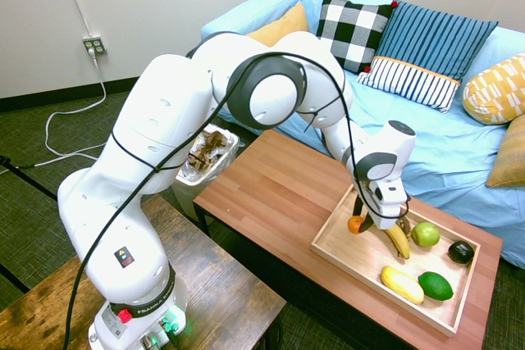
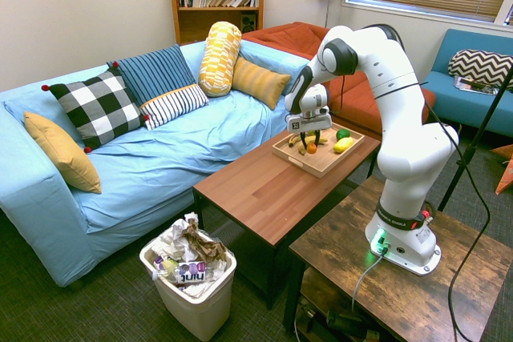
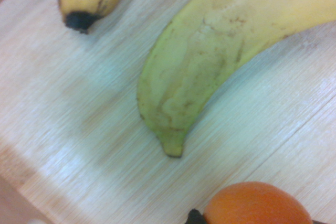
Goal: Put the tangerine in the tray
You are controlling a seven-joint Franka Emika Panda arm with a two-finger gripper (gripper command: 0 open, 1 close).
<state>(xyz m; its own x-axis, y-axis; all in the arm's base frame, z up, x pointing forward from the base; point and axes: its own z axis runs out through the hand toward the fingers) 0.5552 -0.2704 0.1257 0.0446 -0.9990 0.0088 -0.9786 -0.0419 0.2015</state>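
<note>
- The tangerine (image 1: 355, 224) is being held low inside the tray (image 1: 340, 253), at the tray's end nearest the bare tabletop; whether it is touching the floor yet can't be told.
- The gripper (image 1: 362, 221) is being kept right at the fruit, jaws narrow and apparently closed on it. In the wrist view the tangerine (image 3: 257, 204) is showing just over light wood beside a banana (image 3: 220, 56).
- Judged approx. done: fruit is being carried within the rims. Left, prob.: release and lift away.
- Other fruit is being shared w/ it in the tray: a banana (image 1: 398, 239) just beside the tangerine, a green apple (image 1: 426, 234), a dark avocado (image 1: 461, 252), a yellow fruit (image 1: 402, 284) and a lime (image 1: 435, 285) toward the tray's far end.
- The tray is being borne on a reddish wood coffee table (image 1: 271, 190).
- Beyond the tray, a blue sofa (image 2: 160, 154) w/ cushions; off the table's opposite end from the tray, a full white waste bin (image 2: 191, 282) on dark carpet.
</note>
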